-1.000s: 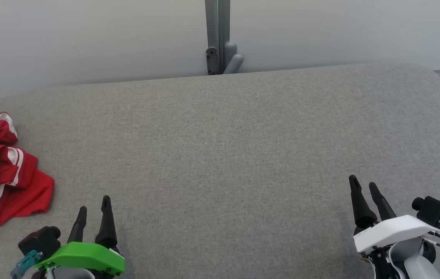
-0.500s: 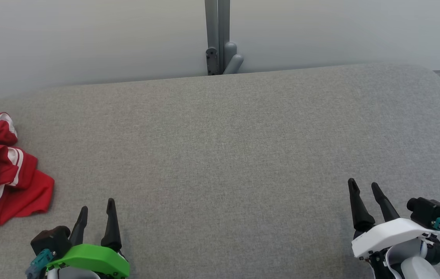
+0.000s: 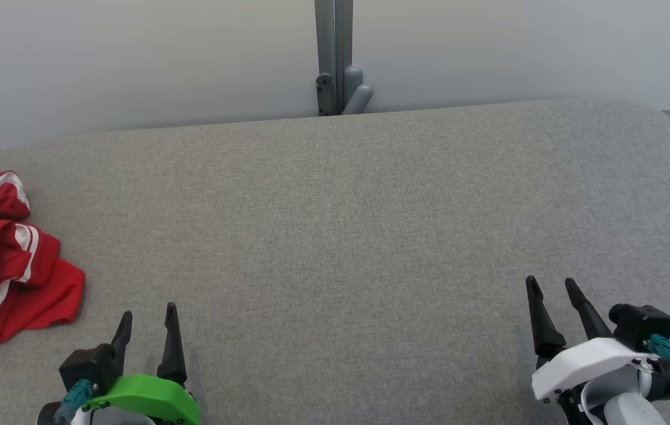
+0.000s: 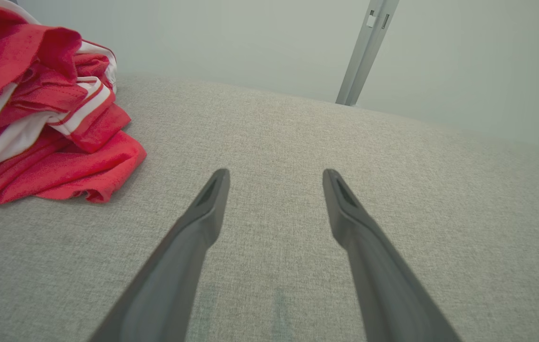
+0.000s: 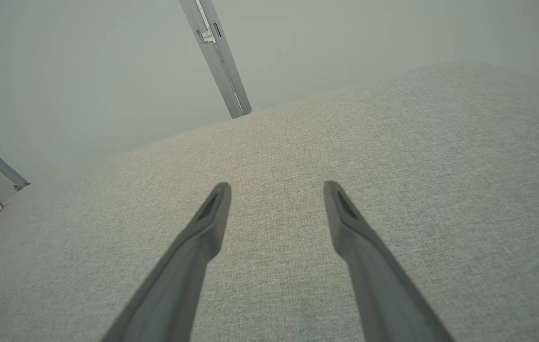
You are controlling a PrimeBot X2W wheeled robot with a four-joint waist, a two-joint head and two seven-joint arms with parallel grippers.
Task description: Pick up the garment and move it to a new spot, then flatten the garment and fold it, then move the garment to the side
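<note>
The crumpled red garment with white stripes (image 3: 4,260) lies bunched at the left edge of the grey fabric-covered bench (image 3: 335,224). Near the garment, the left gripper (image 3: 149,316) has its fingers apart over the bench. Well away from the garment, the right gripper (image 3: 550,282) also has its fingers apart.

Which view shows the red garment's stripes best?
The left wrist view: the garment lies close and crumpled, folds and stripes clear. The head view crops it at the left edge; the right wrist view catches a small red bit.
</note>
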